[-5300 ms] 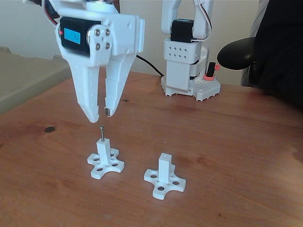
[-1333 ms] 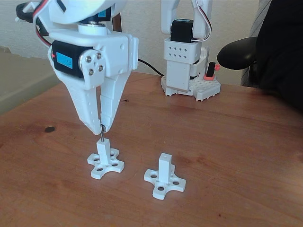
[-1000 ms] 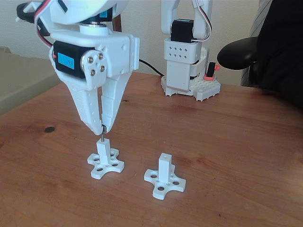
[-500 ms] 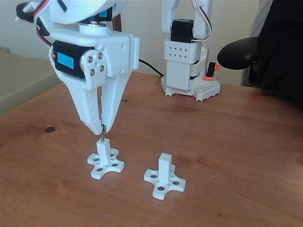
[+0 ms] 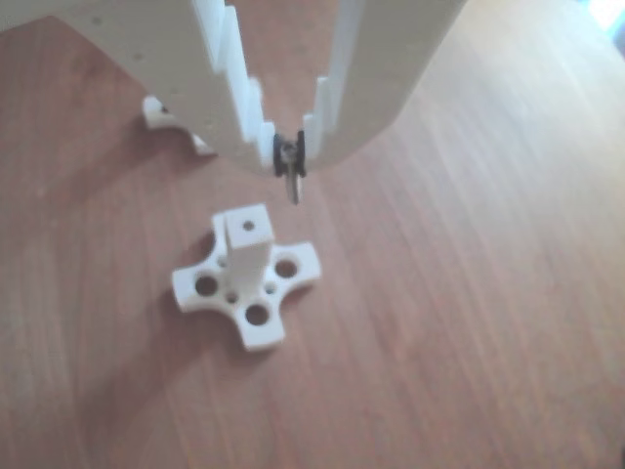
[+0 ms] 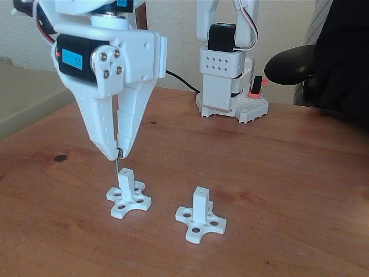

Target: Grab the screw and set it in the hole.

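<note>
the wooden table carries two white posts on cross-shaped bases. the left post in the fixed view is the landmark; the second post stands to its right, well apart. directly above the left post hangs the gripper, clenched on the screw, which points down just clear of the post's top. the hole shows at a post's tip in the other view, below the screw.

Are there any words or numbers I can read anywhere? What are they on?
Blue label on the gripper's motor: it has print on it, but it is too small and blurred to read.
Nothing else carries any words or numbers, not the screw, the posts or the table.
</note>
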`<act>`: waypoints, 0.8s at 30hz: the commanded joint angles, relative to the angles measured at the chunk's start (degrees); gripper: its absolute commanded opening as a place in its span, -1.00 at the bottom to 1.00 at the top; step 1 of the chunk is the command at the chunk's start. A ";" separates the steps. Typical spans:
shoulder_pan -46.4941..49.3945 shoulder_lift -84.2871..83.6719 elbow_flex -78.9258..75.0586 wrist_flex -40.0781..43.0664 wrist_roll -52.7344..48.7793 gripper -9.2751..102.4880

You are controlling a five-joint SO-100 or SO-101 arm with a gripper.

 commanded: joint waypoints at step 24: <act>-11.51 9.84 -2.02 2.64 3.60 -0.91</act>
